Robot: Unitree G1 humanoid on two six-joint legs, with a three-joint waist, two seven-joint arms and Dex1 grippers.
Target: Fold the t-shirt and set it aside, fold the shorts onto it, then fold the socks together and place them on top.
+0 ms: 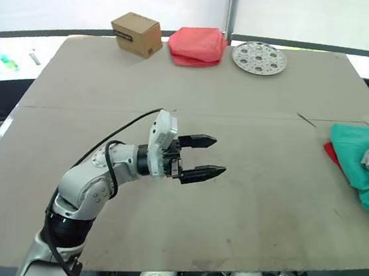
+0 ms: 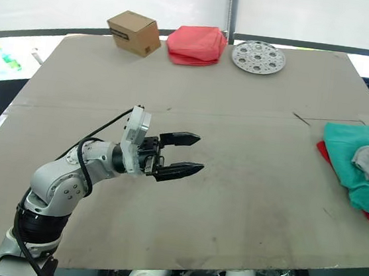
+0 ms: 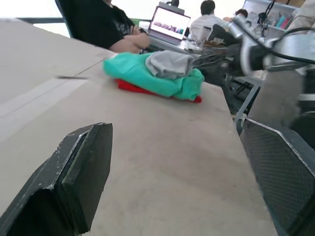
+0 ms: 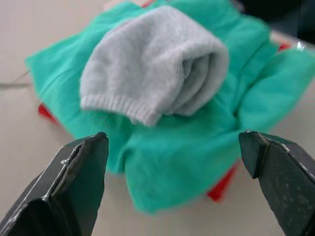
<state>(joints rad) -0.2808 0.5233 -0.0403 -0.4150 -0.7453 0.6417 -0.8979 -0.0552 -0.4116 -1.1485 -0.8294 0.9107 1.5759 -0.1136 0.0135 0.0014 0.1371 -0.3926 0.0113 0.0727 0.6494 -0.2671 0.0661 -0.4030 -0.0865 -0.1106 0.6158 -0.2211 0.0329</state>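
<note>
While the socks (image 4: 157,73) sit rolled together on top of the shorts (image 4: 167,147), with the t-shirt (image 4: 221,184) showing only as red edges underneath, the stack lies at the right edge of the bench (image 1: 178,77) and the task looks all but finished. The right hand (image 4: 174,172) hovers just over the pile, its fingers spread wide and holding nothing. The left hand (image 1: 202,157) hangs above the bare middle of the bench, well apart from the clothes, its fingers also parted and empty. To end this step well, the right hand should lift straight away from the pile without brushing the sock roll, since a snagged cuff could pull the roll off or skew the shorts, which lie near the bench edge. A cardboard box (image 1: 137,34), a salmon-pink cloth bundle (image 1: 196,46) and a perforated metal disc (image 1: 260,57) rest along the far side.
</note>
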